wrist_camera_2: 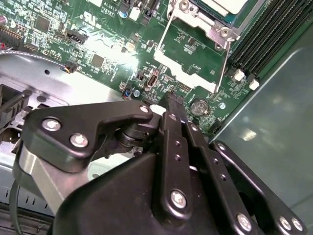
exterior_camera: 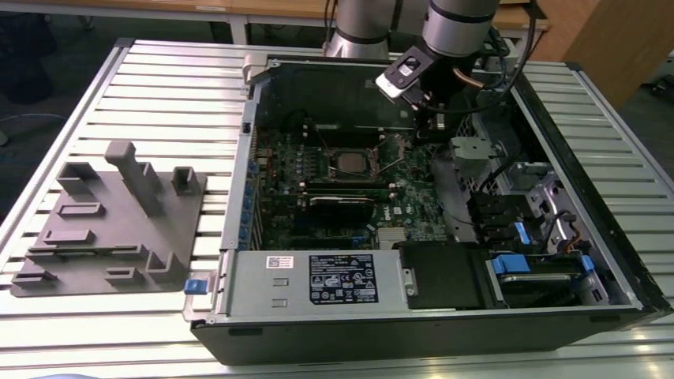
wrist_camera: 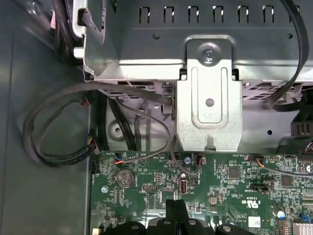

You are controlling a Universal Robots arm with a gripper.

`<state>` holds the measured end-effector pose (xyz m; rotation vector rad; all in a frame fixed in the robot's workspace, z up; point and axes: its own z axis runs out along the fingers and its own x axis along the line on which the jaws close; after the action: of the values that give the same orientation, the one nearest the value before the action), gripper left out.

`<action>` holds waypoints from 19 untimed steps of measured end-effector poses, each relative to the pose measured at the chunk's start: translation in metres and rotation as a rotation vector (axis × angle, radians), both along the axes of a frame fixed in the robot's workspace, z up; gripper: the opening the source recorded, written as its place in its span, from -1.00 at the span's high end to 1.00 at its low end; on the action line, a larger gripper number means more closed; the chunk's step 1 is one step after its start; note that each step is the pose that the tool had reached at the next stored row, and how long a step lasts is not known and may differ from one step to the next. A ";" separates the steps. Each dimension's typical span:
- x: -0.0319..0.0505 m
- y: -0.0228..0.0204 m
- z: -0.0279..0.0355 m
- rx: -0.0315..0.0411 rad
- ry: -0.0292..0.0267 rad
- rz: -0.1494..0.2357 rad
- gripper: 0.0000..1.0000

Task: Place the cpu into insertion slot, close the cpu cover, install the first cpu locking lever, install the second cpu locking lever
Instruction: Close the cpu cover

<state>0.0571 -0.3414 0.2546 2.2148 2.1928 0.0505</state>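
Gripper near cpu, shut

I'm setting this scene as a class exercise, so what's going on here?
A robot arm is reaching into an open computer case on a slatted table. Its gripper, shut and holding nothing, hangs over the green motherboard, to the exterior view's right of the insertion slot. The cpu already lies in the slot, silver top showing. Whether the cover and levers are locked cannot be told.
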 end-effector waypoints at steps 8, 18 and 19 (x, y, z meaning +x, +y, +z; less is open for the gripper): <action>-0.0004 0.0000 -0.0079 -0.0002 -0.0011 0.000 0.79; -0.0076 0.0000 -0.0082 -0.0001 -0.0094 0.000 0.79; -0.0088 0.0000 -0.0081 -0.0002 -0.0103 0.000 0.79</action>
<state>0.0483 -0.3413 0.2465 2.2097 2.1873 0.0615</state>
